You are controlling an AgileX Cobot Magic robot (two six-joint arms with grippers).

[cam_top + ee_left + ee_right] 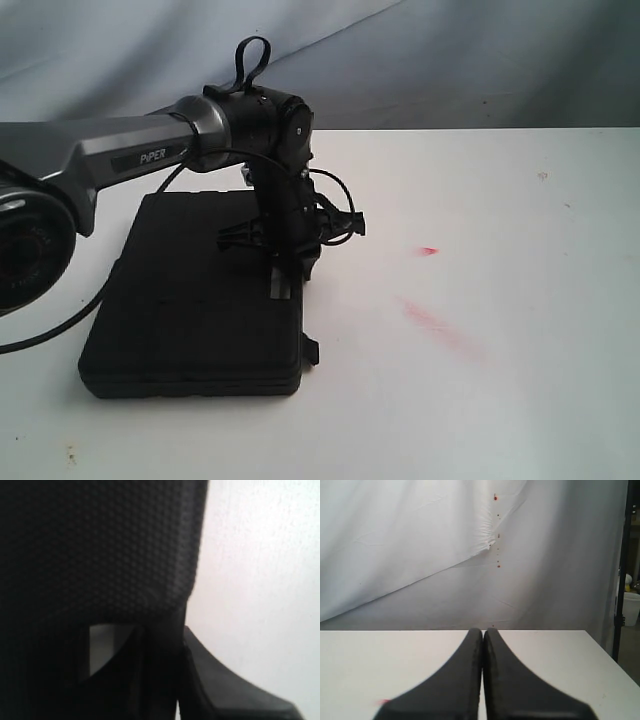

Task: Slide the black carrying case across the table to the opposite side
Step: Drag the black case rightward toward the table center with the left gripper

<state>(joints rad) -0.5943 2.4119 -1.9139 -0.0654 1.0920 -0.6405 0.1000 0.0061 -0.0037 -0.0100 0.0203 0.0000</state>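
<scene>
The black case (190,300) is lying flat on the left part of the white table (500,400), and the wide stretch of table to its right, where faint red smudges (432,322) are showing, is lying uncovered ahead of it. Judging by that, the slide is only at its start: the case is sitting on its starting side, with most or all of the crossing left to do.

The left arm is reaching over the case from the left, and the left gripper (288,272) is pointing down at the top of the case near its right edge. In the left wrist view the textured lid is filling most of the picture, with one finger (225,690) showing just beyond the case's edge over the table. The rest is black on black, but this gripper is pinching the edge.

The right gripper (482,636) is holding its fingers pressed together with nothing between them, hovering well above bare table and facing the draped backdrop; it is taking no part at the case.

What seems left is to keep hold of that edge and carry the case across to the far right side.
</scene>
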